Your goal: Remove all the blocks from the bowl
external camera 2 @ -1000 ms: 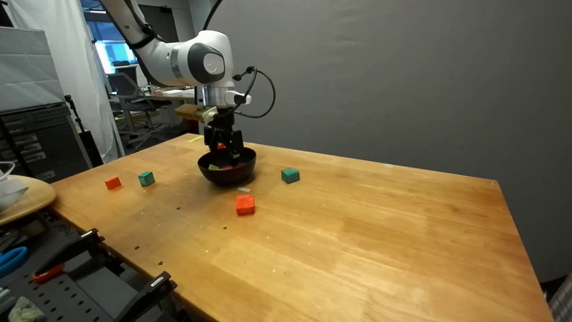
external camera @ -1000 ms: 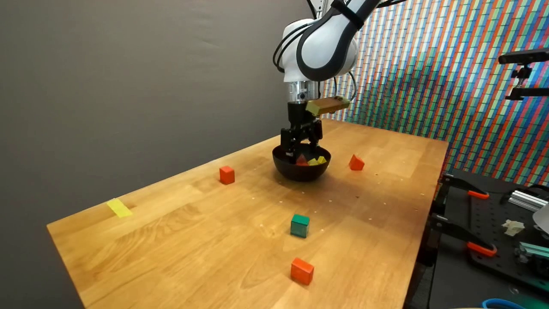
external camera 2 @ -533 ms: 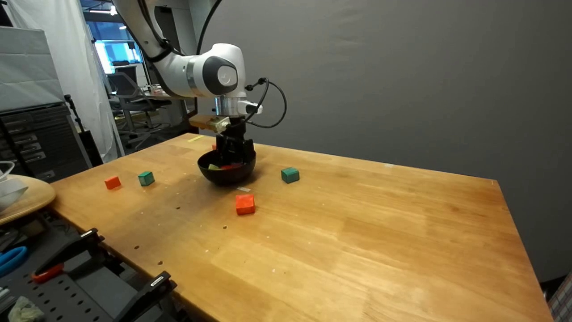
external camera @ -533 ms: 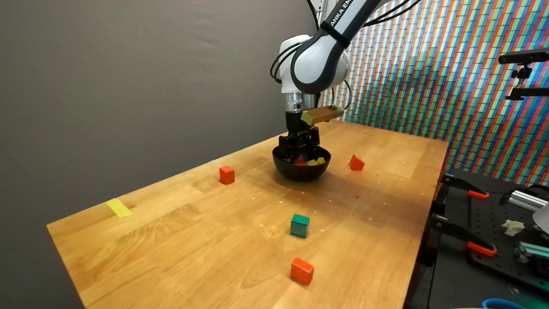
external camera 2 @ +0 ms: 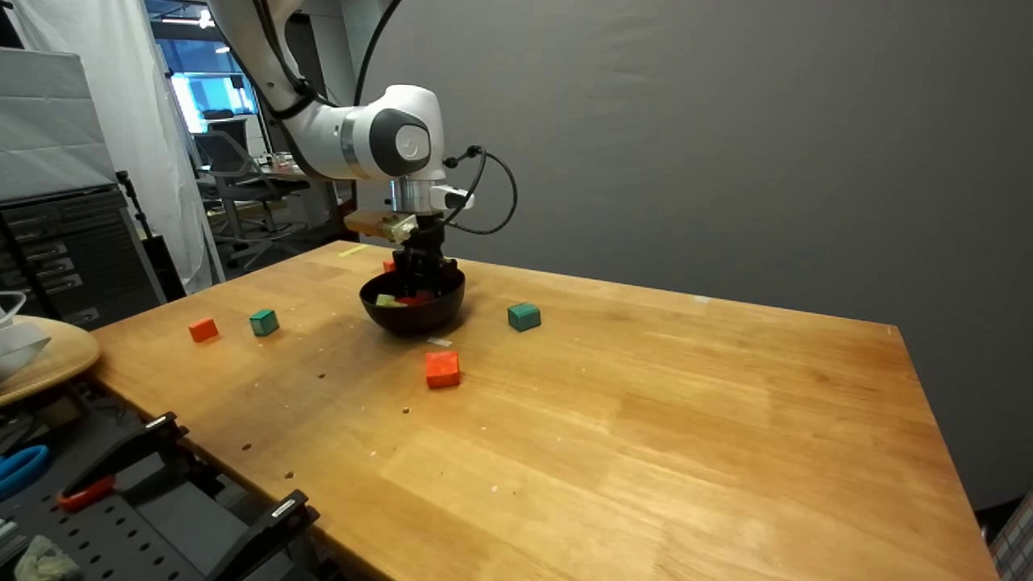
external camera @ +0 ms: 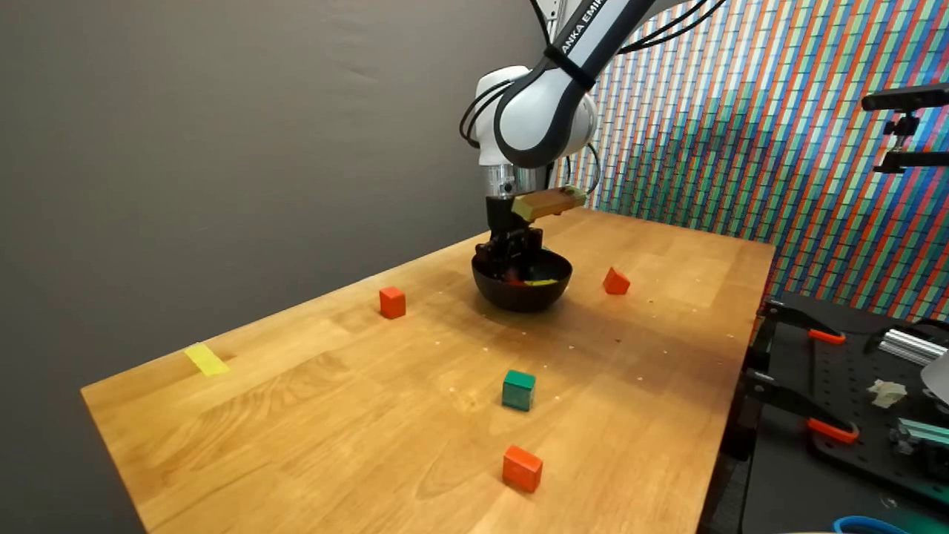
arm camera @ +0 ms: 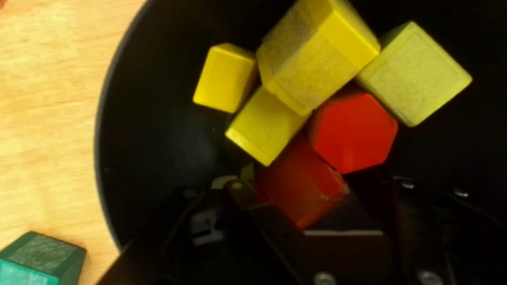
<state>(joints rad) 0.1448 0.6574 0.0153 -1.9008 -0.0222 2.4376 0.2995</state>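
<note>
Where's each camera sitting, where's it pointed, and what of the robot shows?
In an exterior view: apart from the arm, facing down across the table; arm at top, gripper in the bowl, multicolored wall at right.
In an exterior view: also apart, facing the bowl and gray wall; arm upper left, office chair behind.
Wrist view: on the arm, facing down at blocks; gripper parts at bottom.
Both exterior views share bowl, table, arm and gripper.

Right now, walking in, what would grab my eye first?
Probably the white robot arm, its black gripper down inside a dark bowl on the wooden table. Inside that bowl, yellow blocks and red blocks stand out brightly. A multicoloured backdrop rises beyond the table in an exterior view.
</note>
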